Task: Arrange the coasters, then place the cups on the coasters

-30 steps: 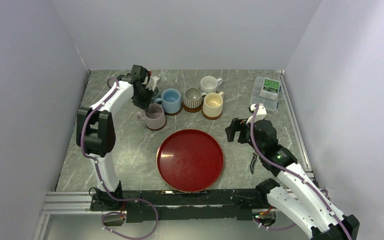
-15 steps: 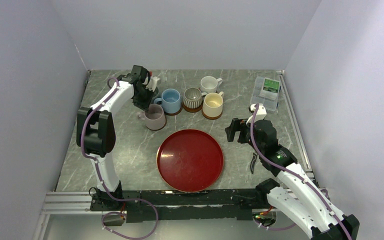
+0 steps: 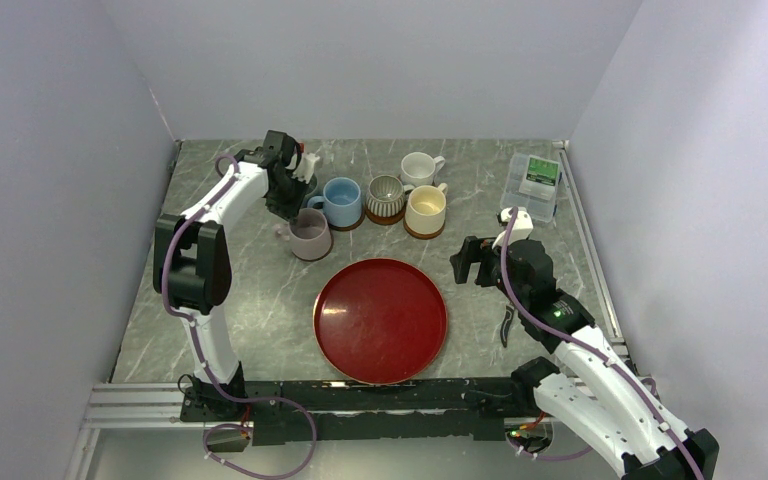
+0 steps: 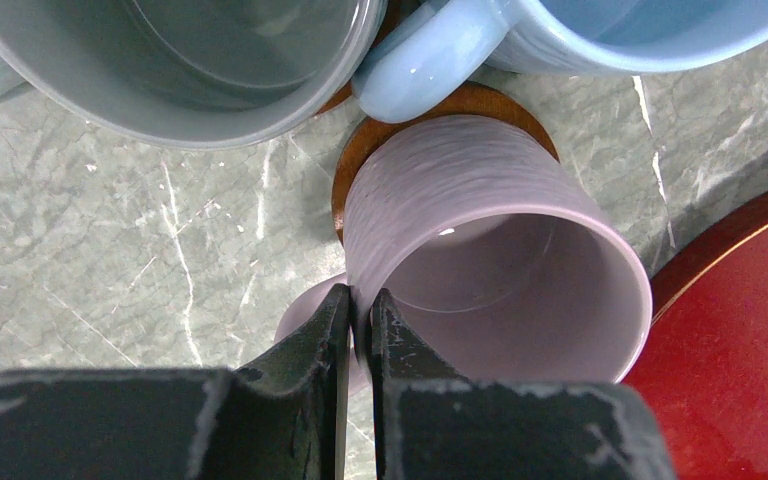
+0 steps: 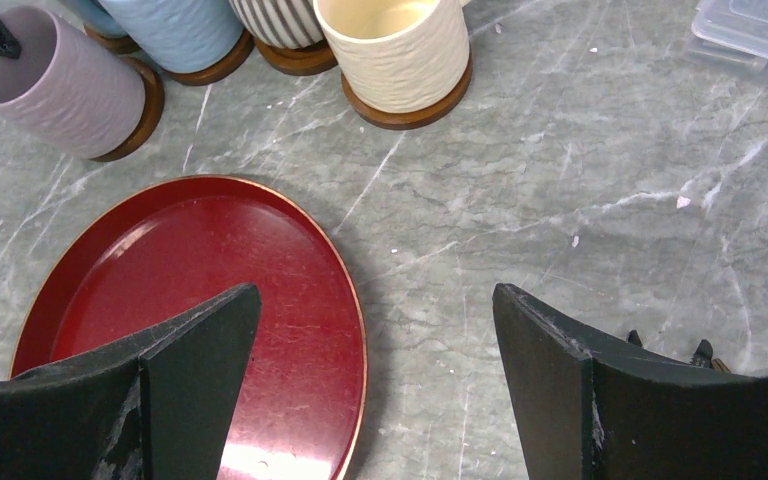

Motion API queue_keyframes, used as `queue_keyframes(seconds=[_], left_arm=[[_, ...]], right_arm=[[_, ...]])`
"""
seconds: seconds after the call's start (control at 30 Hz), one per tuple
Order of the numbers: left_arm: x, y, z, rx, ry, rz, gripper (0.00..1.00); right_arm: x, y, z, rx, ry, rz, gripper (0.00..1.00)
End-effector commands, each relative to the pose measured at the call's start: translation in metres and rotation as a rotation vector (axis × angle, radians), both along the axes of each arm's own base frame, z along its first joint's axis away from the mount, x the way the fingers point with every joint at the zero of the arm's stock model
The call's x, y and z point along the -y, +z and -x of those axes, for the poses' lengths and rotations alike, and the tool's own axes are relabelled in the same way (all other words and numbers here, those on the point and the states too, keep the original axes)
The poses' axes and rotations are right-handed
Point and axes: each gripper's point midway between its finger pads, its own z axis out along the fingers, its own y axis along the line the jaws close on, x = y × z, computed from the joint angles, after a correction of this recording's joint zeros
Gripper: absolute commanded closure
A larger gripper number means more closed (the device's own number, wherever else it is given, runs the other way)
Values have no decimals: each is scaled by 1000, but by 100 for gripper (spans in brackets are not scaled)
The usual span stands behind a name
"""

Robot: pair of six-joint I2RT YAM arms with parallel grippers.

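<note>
The left gripper [image 4: 360,300] pinches the rim of the lilac mug [image 4: 480,250] at its 10 o'clock side, one finger inside and one outside, just by the handle. That mug stands on a coaster [image 4: 490,103] at 11 o'clock of the red tray [image 3: 380,320], with the blue mug [image 3: 344,200] at its 1 o'clock and the grey-green mug [image 4: 190,60] close by. The right gripper [image 5: 375,300] hangs spread wide and empty over bare table at 2 o'clock of the tray, with the cream mug [image 5: 395,50] on its own coaster at 11 o'clock from the gripper.
</note>
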Motion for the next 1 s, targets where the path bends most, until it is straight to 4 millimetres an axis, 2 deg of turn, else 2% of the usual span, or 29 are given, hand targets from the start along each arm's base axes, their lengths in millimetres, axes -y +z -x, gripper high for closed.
queue_keyframes(seconds=[0.0,0.17,0.43,0.5,0.57,0.63,0.83,0.97], left_arm=[[6,21,-10,73,-17,24,85],[5,23,-9,80,-13,23,69],[3,46,-11,152,6,31,47],[3,59,-12,197,14,43,40],[3,73,-12,244,27,57,26],[2,86,-13,296,50,71,18],[-11,141,-2,481,190,125,10],[-32,173,17,624,349,162,6]], right_arm=[[-2,10,-4,40,4,-17,9],[-2,10,-4,40,4,-18,9],[-1,12,-5,44,1,-18,8],[-1,13,-5,45,-2,-17,6],[-1,15,-6,45,-7,-18,4],[-1,16,-8,39,-13,-15,1],[4,25,-13,25,-61,-12,0],[17,36,-20,20,-146,13,0]])
